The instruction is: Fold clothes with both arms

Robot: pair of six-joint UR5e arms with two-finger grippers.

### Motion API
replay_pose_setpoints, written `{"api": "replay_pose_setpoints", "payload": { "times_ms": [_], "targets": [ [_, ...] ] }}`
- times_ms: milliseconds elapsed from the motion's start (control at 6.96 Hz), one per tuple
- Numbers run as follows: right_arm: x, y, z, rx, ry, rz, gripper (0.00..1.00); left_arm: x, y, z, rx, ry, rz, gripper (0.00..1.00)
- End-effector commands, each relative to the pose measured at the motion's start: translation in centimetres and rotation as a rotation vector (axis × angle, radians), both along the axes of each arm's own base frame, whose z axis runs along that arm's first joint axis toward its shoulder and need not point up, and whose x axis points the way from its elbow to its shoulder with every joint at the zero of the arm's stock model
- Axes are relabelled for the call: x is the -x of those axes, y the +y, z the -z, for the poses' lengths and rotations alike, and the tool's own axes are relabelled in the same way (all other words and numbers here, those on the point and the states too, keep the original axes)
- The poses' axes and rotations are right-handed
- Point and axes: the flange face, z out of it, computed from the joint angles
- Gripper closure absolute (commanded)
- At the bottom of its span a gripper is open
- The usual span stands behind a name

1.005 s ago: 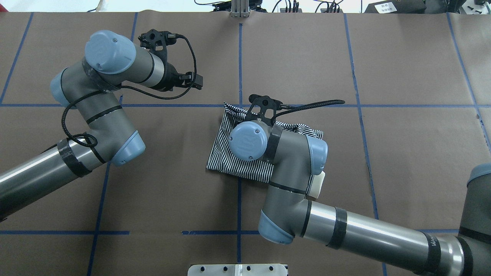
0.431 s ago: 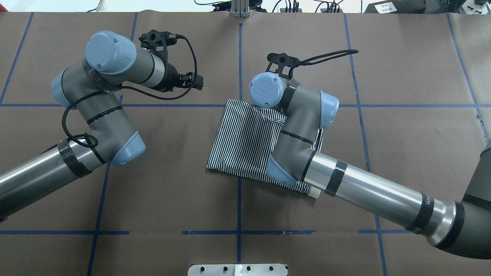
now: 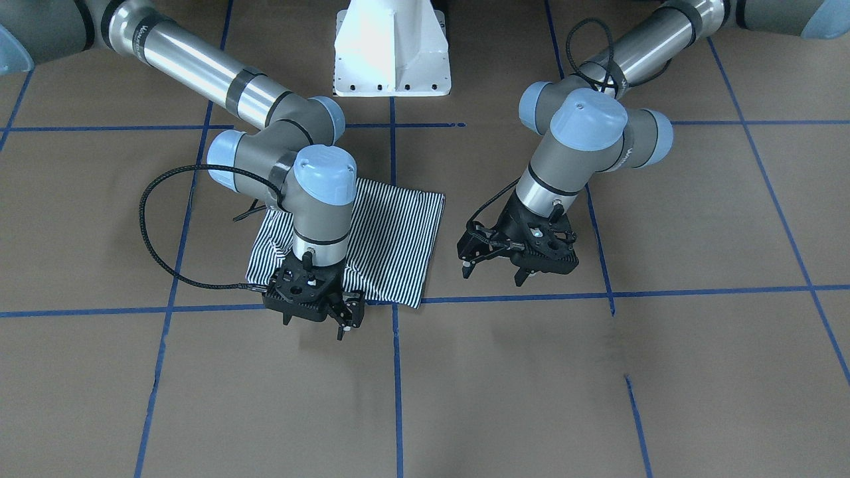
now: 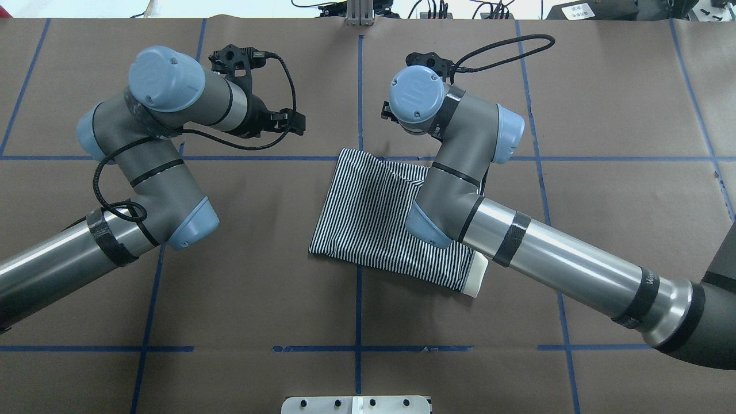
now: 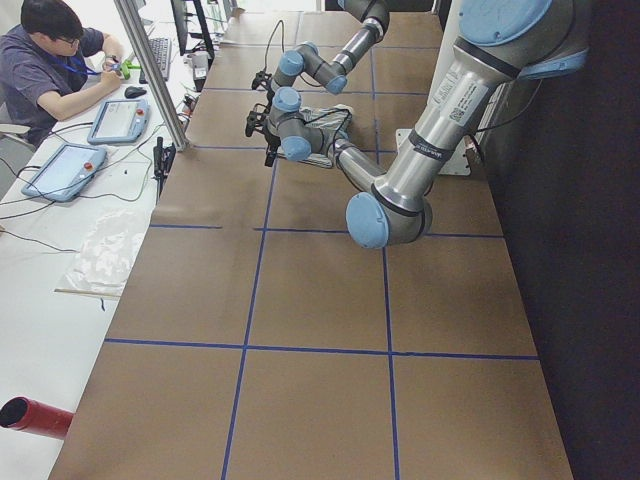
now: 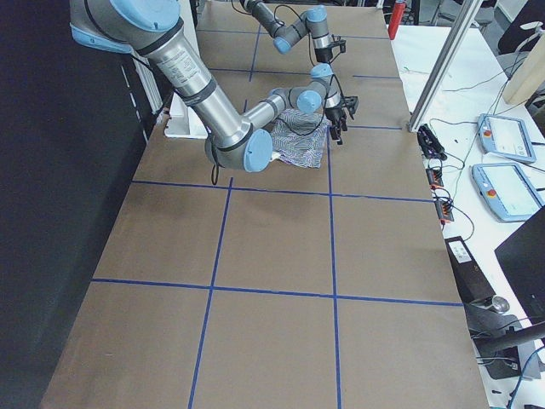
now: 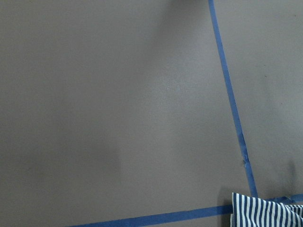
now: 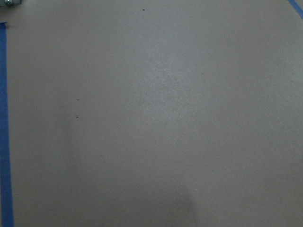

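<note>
The polo shirt [image 4: 368, 213] lies flat on the brown-papered desk [image 3: 597, 385], a short way out from the white pedestal [image 3: 390, 53] and slightly to the robot's right of it. It is already reduced to a compact, roughly four-sided packet of stripes. No sleeve hangs loose in any view. Only a sliver of the cream collar [image 4: 478, 276] peeks out at the corner nearer the pedestal, on the robot's right. By that showing the folds themselves look finished, or very nearly so. The right arm [image 4: 552, 264] reaches out from the pedestal across the packet, and its jaws hang just past the edge farthest from the pedestal. They stand apart and grip nothing, and the right wrist view shows only bare paper. The left arm [image 4: 144, 172] is on the pedestal's other side, well apart from the cloth and about as far out as the right arm's jaws. Its jaws also stand apart and empty, and its wrist view catches just one striped corner [image 7: 265, 210]. Neither arm touches the cloth. What is left seems small. The far edge beside the right arm's jaws sits a little rumpled, and a soft ridge crosses the top layer there, so a smoothing press or a tug might still be wanted. Otherwise both arms need only draw back toward the pedestal.
</note>
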Motion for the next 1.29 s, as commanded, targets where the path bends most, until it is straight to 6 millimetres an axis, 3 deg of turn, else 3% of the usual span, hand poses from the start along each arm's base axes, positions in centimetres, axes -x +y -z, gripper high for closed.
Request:
{"api": "replay_pose_setpoints", "payload": {
  "times_ms": [0,144,431,574,862,1005,1149],
  "targets": [
    [-4.4,0.7,2.8,-0.006,-0.03,0.101,0.0,0.3,0.4,0.7,-0.008,0.007,-0.002,0.0],
    [-8.9,1.4,1.6,-0.018,-0.036,0.173,0.0,1.6,1.4,0.5,-0.014,0.007,-0.003,0.0],
    [-19.7,2.6,-4.6,-0.086,-0.001,0.356,0.0,7.9,6.9,-2.1,-0.052,-0.078,-0.068,0.0],
    [-24.9,3.4,-9.6,-0.101,0.035,0.435,0.0,12.7,8.4,-3.0,-0.122,-0.162,-0.101,0.0],
    [-37.3,5.7,-20.5,-0.097,0.109,0.54,0.0,20.2,8.0,-9.9,-0.18,-0.309,-0.14,0.0],
    [-43.0,8.5,-26.4,-0.073,0.074,0.56,0.0,25.0,7.5,-13.5,-0.235,-0.372,-0.196,0.0],
    [-48.0,13.4,-33.0,-0.052,0.073,0.536,0.0,29.3,7.3,-15.8,-0.167,-0.341,-0.193,0.0]
  ]
}}
